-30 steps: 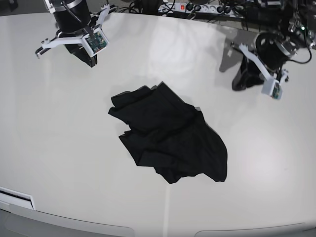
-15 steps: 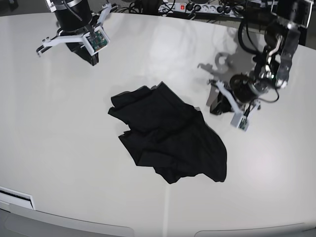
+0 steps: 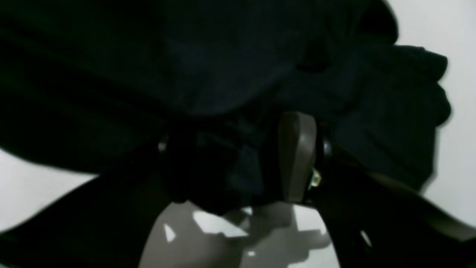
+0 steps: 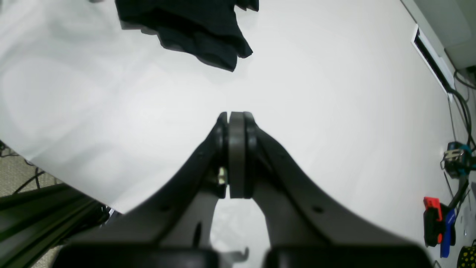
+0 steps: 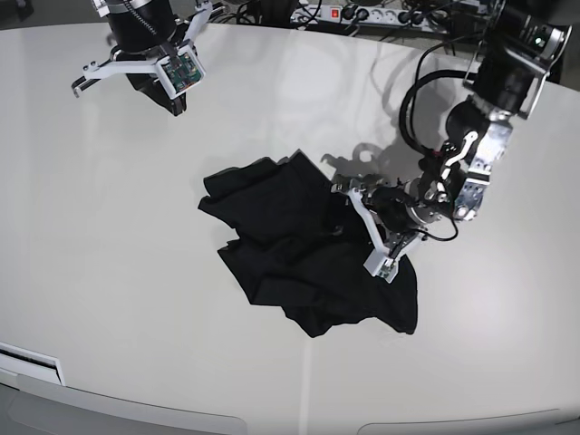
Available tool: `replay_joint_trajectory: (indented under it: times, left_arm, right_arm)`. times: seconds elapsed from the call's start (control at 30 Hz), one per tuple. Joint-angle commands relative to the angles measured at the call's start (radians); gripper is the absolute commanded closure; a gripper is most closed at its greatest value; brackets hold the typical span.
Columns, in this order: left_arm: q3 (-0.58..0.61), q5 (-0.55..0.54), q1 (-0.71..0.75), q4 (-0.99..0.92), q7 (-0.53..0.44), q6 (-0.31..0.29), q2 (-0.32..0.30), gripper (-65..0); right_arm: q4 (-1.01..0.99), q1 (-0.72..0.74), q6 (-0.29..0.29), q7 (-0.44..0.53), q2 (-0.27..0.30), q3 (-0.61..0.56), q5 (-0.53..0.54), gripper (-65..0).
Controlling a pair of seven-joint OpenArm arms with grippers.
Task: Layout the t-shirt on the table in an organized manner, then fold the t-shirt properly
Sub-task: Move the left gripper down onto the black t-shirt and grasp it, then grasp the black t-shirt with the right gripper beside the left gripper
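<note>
The black t-shirt [image 5: 290, 245] lies crumpled in a heap in the middle of the white table [image 5: 109, 254]. My left gripper [image 5: 355, 220] is down at the heap's right edge, fingers pointing into the cloth. In the left wrist view this gripper [image 3: 238, 149] has its jaws apart, one grey pad [image 3: 297, 156] showing, with dark t-shirt [image 3: 223, 67] folds between and beyond them. My right gripper [image 5: 170, 98] hovers at the far left, well away from the shirt. In its own view it [image 4: 236, 119] is shut on nothing above the bare table [image 4: 316, 93], the t-shirt [image 4: 193, 26] far ahead.
A power strip [image 5: 362, 16] and cables run along the table's far edge. A white box [image 5: 32, 362] sits at the front left edge. In the right wrist view the table's edge drops off at the left, and a red and blue object [image 4: 433, 219] lies at the right.
My left arm has swung from the back right down to the shirt's right edge, and its jaws have opened. The right arm has barely shifted. The shirt lies as before.
</note>
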Motion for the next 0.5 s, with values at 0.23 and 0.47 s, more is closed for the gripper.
replay_joint_trajectory:
  times: [0.23,0.47]
  left_arm:
    - [-0.009,0.029,-0.076,-0.076,0.094,0.075,0.032,0.0]
    - [-0.009,-0.036,-0.144,0.148,0.414,0.038,-0.032,0.0]
  right_arm:
    - [0.016,-0.002,-0.007,0.027,0.004,0.0,-0.011,0.0]
    - [0.016,0.043,0.086,0.057,0.004,0.0,0.036,0.0]
